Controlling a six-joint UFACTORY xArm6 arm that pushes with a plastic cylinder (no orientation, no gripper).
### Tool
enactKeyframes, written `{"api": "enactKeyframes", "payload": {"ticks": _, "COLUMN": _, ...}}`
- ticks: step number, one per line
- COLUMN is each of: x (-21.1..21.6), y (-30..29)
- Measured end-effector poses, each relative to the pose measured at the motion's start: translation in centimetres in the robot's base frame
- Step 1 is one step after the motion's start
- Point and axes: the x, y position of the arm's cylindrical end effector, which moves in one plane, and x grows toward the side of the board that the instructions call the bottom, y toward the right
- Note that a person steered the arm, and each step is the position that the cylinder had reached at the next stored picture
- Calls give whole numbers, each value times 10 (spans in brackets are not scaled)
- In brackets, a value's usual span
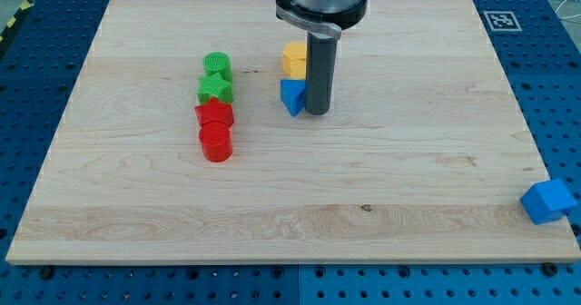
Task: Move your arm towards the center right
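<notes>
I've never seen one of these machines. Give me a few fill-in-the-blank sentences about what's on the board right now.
1. My tip rests just to the view's right of the small ____ block at the board's middle.
2. Directly above that block sits a ____ block.
3. Two green blocks stand above two ____ blocks.
4. The blue cube lies on the wooden board's edge at the view's bottom ____.

Missing words: blue; yellow; red; right

The tip (pixel 317 113) rests on the board (pixel 408 160), touching a blue block (pixel 291 96). A yellow block (pixel 294 60) sits just above.
</notes>
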Motion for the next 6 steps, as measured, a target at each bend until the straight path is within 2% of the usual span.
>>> {"api": "enactKeyframes", "payload": {"ticks": 1, "x": 1, "y": 11}}
{"api": "enactKeyframes", "payload": {"ticks": 2, "x": 1, "y": 60}}
{"api": "enactKeyframes", "payload": {"ticks": 6, "x": 13, "y": 308}}
